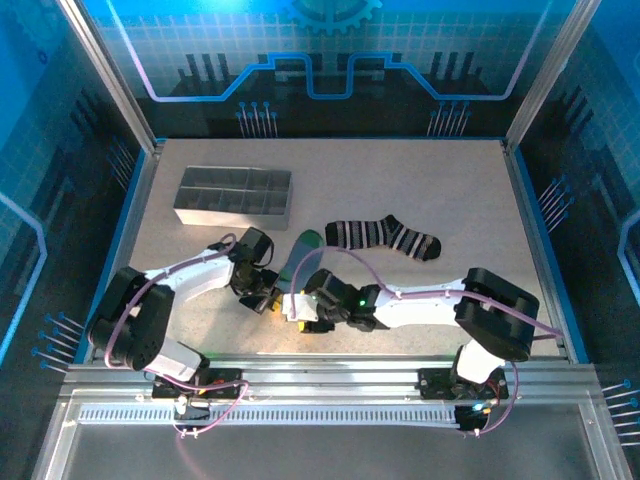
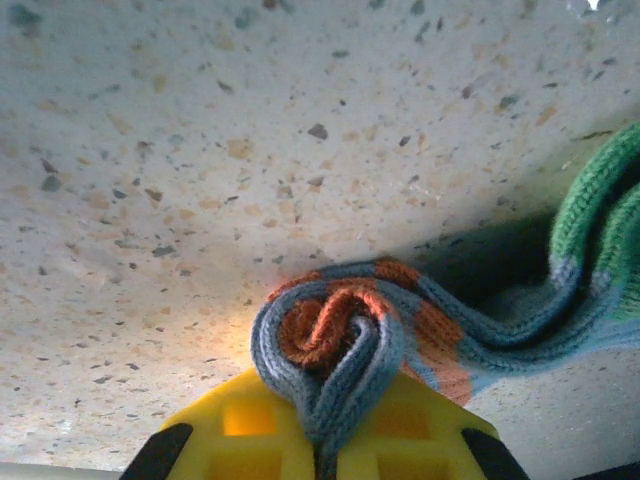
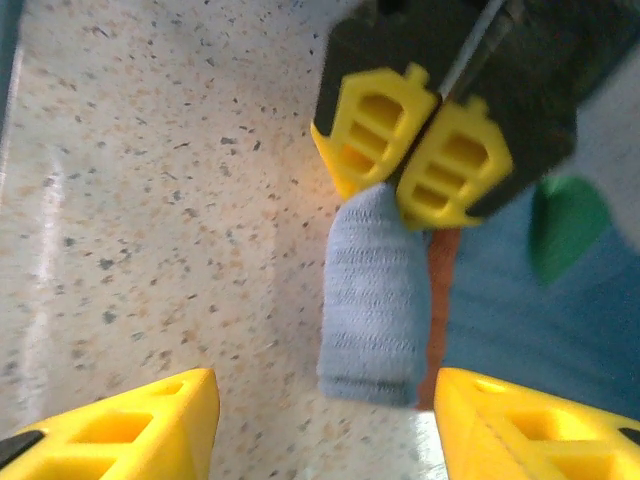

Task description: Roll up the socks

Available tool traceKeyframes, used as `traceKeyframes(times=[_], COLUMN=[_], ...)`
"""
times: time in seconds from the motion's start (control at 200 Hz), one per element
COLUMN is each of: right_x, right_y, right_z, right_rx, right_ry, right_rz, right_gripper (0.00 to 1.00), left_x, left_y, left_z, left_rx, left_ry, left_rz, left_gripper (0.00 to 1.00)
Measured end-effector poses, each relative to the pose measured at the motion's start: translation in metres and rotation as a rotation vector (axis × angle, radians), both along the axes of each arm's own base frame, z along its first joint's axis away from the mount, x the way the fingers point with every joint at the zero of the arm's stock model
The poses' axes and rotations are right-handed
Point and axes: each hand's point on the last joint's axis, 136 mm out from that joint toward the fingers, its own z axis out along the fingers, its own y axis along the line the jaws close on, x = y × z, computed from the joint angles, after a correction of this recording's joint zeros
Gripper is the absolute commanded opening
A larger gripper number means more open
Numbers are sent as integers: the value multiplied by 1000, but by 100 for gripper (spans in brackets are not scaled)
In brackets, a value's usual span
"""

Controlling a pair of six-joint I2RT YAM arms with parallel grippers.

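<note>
Near the lower middle of the top view, the left gripper (image 1: 262, 297) was clamped tight on the rolled orange cuff of the grey-blue sock (image 1: 290, 265), whose green toe pointed up toward the frame's centre. Just right of it the right gripper (image 1: 298, 306) stood with jaws wide, its fingers (image 3: 130, 420) in the bottom corners of its wrist view, either side of the rolled end and clear of it. Right of centre the black sock (image 1: 385, 236) lay flat on the table (image 1: 450, 190), apart from both grippers, and the tray (image 1: 235, 195) sat upper left.
</note>
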Motion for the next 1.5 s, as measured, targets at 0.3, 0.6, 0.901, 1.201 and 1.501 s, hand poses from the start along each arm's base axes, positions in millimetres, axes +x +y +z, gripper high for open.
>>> traceKeyframes(times=[0.3,0.6,0.901,1.201,1.501], right_x=[20,27,34,39,42], right_y=[14,20,14,14,11], right_z=[-27,-24,-29,-31,-32], right_rx=[-178,-156,1,88,103], right_ry=[-241,-126,328,674,878], right_rz=[36,-13,-100,-155,-184], right_gripper=[20,0,0,0,0], left_x=[1,5,16,1,16], left_y=[0,13,39,24,-3], left_z=[0,12,50,36,22], left_rx=[6,-1,-77,-140,-181], left_ry=[38,-7,-221,-262,-286], left_rz=[-27,-10,82,53,34], left_gripper=[0,51,61,56,54])
